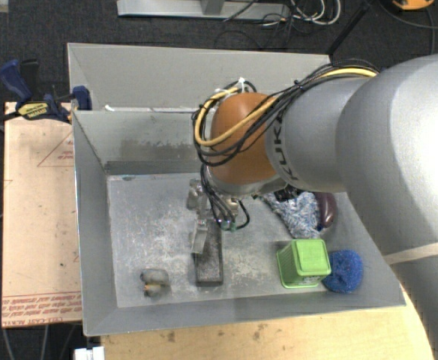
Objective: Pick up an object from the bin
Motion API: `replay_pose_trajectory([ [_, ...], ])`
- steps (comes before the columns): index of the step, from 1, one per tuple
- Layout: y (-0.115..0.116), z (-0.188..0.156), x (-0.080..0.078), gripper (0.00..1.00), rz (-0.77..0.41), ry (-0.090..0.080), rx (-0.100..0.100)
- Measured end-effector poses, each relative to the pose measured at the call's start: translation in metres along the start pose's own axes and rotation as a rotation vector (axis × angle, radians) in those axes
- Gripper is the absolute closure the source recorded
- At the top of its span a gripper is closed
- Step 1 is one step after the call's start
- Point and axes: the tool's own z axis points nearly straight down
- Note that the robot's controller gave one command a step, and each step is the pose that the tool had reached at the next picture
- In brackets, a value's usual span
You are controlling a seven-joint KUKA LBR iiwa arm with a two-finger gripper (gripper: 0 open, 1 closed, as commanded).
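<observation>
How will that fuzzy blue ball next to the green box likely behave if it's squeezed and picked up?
The blue ball looks fuzzy and spongy, so it's probably light and would squash rather than slip. Being roundish, it might roll if nudged, though the green box beside it should block one side.

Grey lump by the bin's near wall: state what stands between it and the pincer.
Nothing visible. Only bare bin floor lies between the pincer and the grey lump. The green block and blue ball sit on the pincer's other side, toward the view's right.
</observation>
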Motion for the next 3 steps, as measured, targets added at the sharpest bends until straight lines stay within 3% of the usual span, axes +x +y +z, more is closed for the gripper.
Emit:
replay_pose_trajectory([
  [1,-0.002,-0.038,0.059,0.0,-0.071,0.006,0.004],
  [2,-0.048,-0.019,0.052,0.0,-0.24,0.0,-0.003],
  [3,-0.093,-0.007,0.04,0.0,-0.242,0.002,-0.002],
])
